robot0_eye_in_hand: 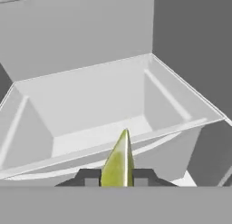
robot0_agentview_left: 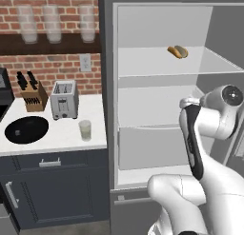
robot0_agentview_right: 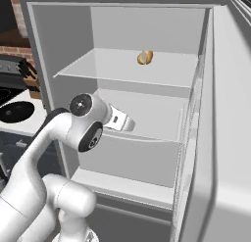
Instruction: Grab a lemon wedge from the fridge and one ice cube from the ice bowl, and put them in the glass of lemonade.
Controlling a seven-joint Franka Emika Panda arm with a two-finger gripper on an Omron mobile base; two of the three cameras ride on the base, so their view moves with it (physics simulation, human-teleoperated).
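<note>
open fridge [robot0_agentview_left: 162, 29] interior, hand [robot0_eye_in_hand: 117, 178] fingertips mostly hidden behind gripped lemon wedge [robot0_eye_in_hand: 119, 162]

Lemon wedge [robot0_eye_in_hand: 118, 162] yellow-green, point up, pinched between fingers [robot0_eye_in_hand: 90, 177]; fridge [robot0_agentview_left: 162, 86] open; glass of lemonade [robot0_agentview_left: 85, 130] upright near ice bowl [robot0_agentview_left: 26, 129].

No text, label, brand or number could be read anywhere. The fridge interior appeared plain and unmarked.

The light is soft and even all over. The fridge [robot0_agentview_left: 162, 86] inside looks bright. The frosted glasses [robot0_agentview_left: 52, 22] at eleven o'clock look blurry.
</note>
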